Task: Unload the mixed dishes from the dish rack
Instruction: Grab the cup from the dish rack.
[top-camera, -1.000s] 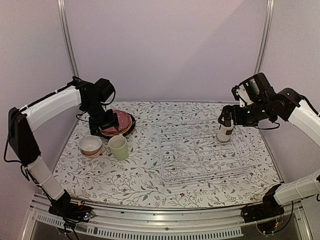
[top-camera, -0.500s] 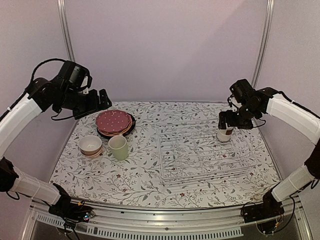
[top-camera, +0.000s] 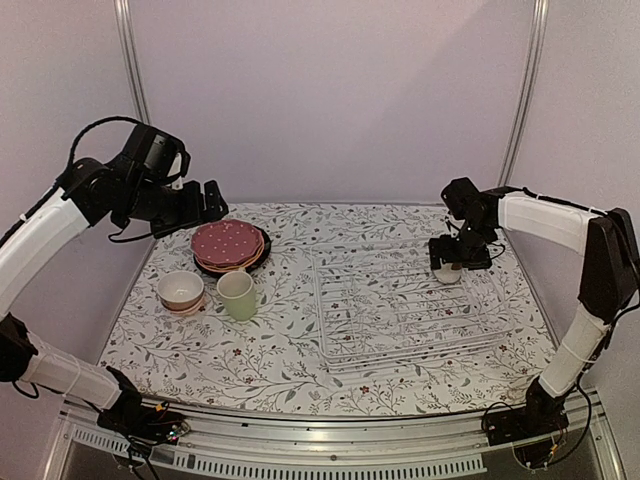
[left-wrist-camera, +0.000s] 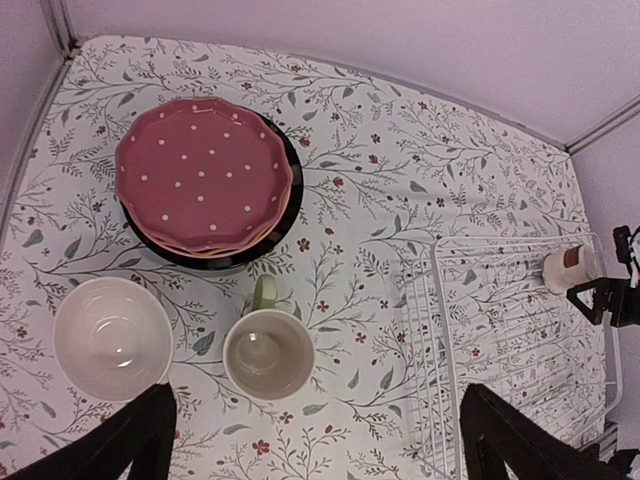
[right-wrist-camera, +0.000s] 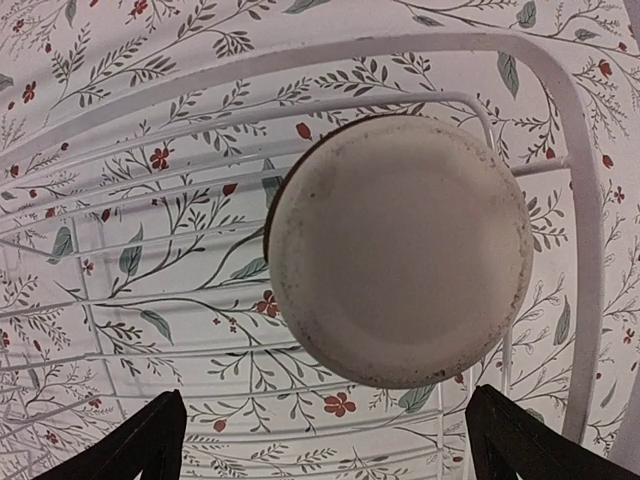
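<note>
The white wire dish rack (top-camera: 400, 305) (left-wrist-camera: 520, 350) lies right of centre. A small grey-white cup (top-camera: 447, 273) (right-wrist-camera: 400, 250) stands in its back right corner and is seen end-on in the right wrist view. My right gripper (top-camera: 458, 258) (right-wrist-camera: 330, 445) hangs open just above the cup, fingers wide on either side of it. At the back left a maroon dotted plate (top-camera: 228, 242) (left-wrist-camera: 205, 175) tops a stack of plates. In front of the stack are a pale bowl (top-camera: 181, 290) (left-wrist-camera: 110, 338) and a pale green cup (top-camera: 237, 295) (left-wrist-camera: 268, 352). My left gripper (top-camera: 210, 198) (left-wrist-camera: 320, 450) is raised high, open and holding nothing.
A floral tablecloth (top-camera: 270, 350) covers the table. Metal frame posts (top-camera: 132, 80) stand at the back corners, and the right one (top-camera: 525, 80) is close behind my right arm. In the left wrist view the right gripper (left-wrist-camera: 612, 300) shows by the small cup (left-wrist-camera: 565, 268).
My left gripper has opened and risen up and left away from the plate stack. My right gripper has come down from beside the small cup to just over it.
</note>
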